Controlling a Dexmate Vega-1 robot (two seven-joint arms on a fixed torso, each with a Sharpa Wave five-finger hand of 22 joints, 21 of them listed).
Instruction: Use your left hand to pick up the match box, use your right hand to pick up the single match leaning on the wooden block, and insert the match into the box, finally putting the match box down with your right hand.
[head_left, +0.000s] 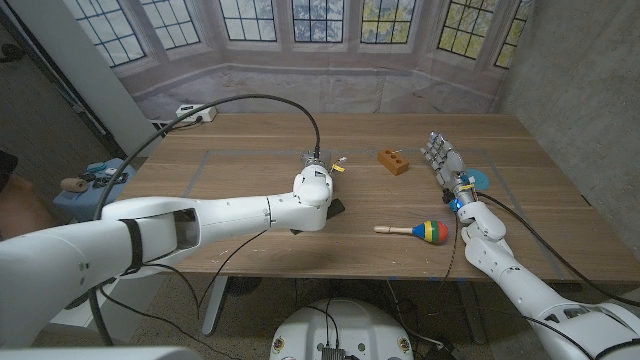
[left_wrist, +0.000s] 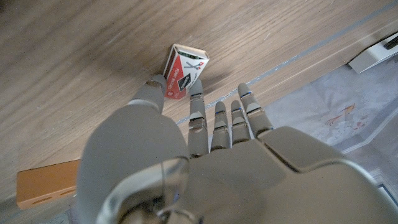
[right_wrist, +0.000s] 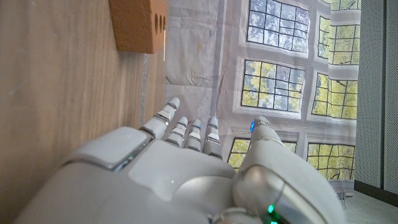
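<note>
One small match box (left_wrist: 185, 70), red-labelled with its tray end showing, lies on the wooden table (head_left: 240, 170) at the fingertips of the left hand (left_wrist: 205, 130). In the left wrist view the thumb and one finger touch or nearly touch its near end while the other fingers reach past beside it — nothing is lifted, and whether the box is truly pinched cannot be told. The step in hand looks like the first one, the left-hand pickup; the next move calls for closing thumb and finger across the box's sides and raising it without sliding it away.

From the box, the wooden block (head_left: 394, 161) sits at about three o'clock in the head view, near but apart. The match (right_wrist: 164, 45) shows in the right wrist view as a thin pale stick at the block's edge — the head view shows it too. The right hand (head_left: 445, 160) waits beyond the block, farther toward three o'clock, fingers extended and apart, holding nothing.

A coloured maraca (head_left: 415, 231) lies toward five o'clock. The head view hides the box behind the left wrist; the left wrist view supplies it.
</note>
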